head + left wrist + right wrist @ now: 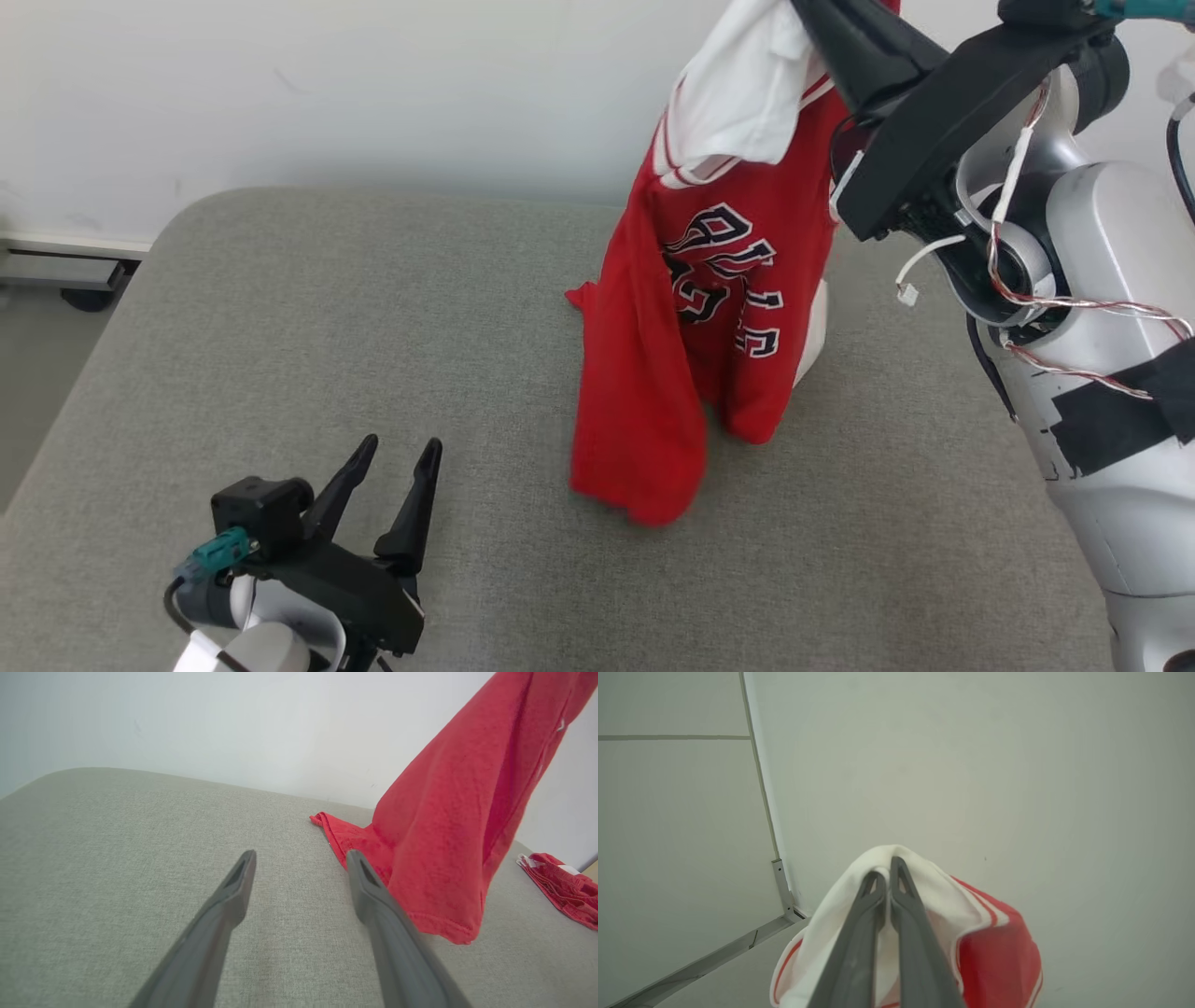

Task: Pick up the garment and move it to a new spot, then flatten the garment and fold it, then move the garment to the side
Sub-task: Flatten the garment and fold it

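A red garment (pixel 709 308) with black-and-white lettering and a white sleeve hangs upright over the grey padded surface (pixel 280 327). Its lower hem trails on the fabric. My right gripper (pixel 888 867) is raised at the upper right and shut on the garment's (pixel 999 952) white sleeve. Its dark fingers (pixel 845 47) enter the head view at the top edge. My left gripper (pixel 401 443) rests low at the front left, open and holding nothing, well left of the cloth. In the left wrist view, the garment (pixel 448 835) hangs just right of the open left gripper (pixel 301 855).
A second bunched red cloth (pixel 560 886) lies at the surface's far right. My silver right forearm (pixel 1102 373) with loose wires stands at the right side. A white wall runs behind the surface, and the floor (pixel 37 373) drops off at its left edge.
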